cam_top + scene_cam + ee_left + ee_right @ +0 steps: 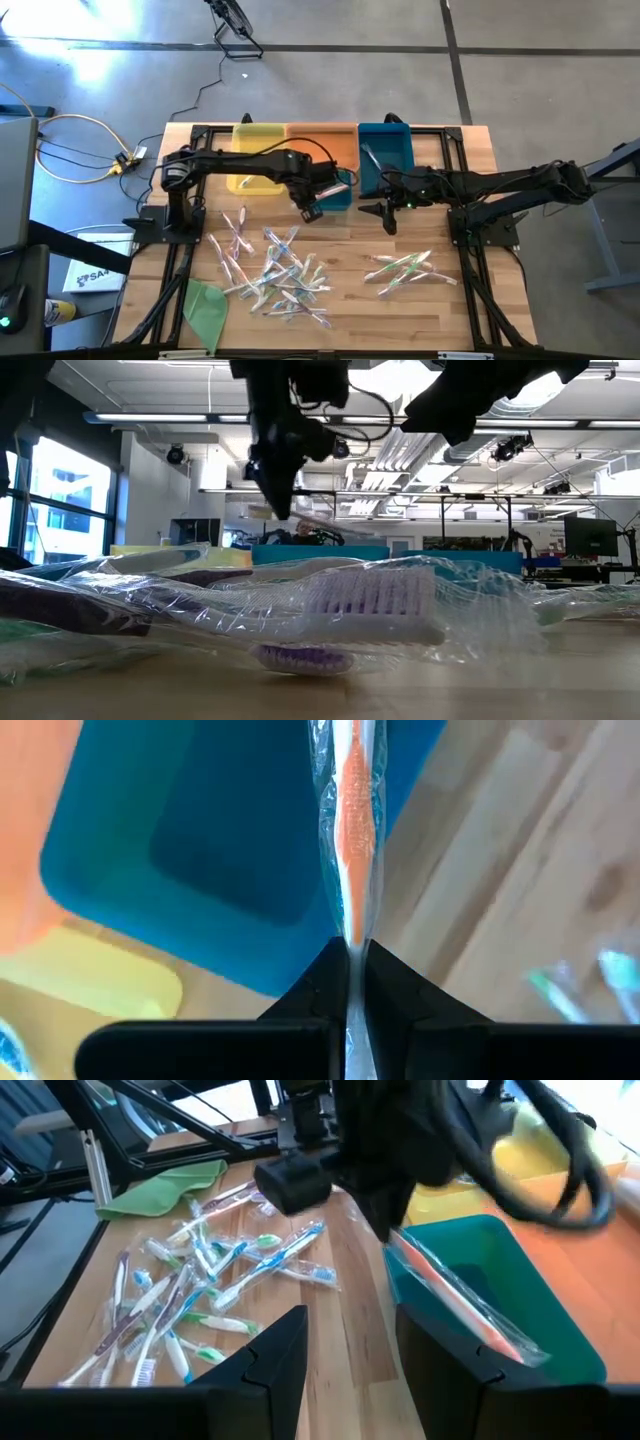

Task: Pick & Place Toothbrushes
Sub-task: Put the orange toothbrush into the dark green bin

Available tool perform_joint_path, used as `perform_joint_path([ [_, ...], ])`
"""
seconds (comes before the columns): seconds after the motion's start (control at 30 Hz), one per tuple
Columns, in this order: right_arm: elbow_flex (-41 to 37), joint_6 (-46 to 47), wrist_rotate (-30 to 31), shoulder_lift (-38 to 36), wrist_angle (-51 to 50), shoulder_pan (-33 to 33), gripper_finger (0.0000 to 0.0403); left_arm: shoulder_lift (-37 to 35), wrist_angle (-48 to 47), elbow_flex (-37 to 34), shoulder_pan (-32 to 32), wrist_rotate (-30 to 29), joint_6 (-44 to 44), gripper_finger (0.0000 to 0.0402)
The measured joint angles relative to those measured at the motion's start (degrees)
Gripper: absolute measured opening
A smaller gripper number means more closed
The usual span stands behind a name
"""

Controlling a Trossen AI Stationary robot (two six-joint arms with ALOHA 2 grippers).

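**Orange toothbrush over the small blue bin**

Your left gripper (pixel 350 982) is clamped on a wrapped orange toothbrush (pixel 355 810), pinching it near one end, so most of it sticks out ahead of the fingers. That free length hangs over the small blue bin (pixel 200 860), which sits in front of the orange bin (pixel 322 142) and beside the yellow bin (pixel 258 148). Before you let go, bring the whole brush inside the bin's walls and lower it, since a long overhang could tip out over the rim.

Your right gripper (pixel 345 1345) waits with its fingers apart, just beside the teal bin (pixel 385 150). The remaining toothbrushes (pixel 275 272) lie scattered on the desk (pixel 480 160), with a smaller bunch (pixel 408 268) well apart.
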Motion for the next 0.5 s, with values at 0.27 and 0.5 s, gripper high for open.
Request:
perform_joint_path([
  [0.27, 0.0, 0.0, 0.0, 0.0, -0.4, 0.0, 0.0146, 2.3, 2.0, 0.1, 0.6, 0.5, -1.4, 0.0012],
  [0.5, 0.0, 0.0, 0.0, 0.0, -0.7, 0.0, 0.0146, 2.4, 1.7, 0.0, 0.9, -0.5, -1.5, 0.0020],
])
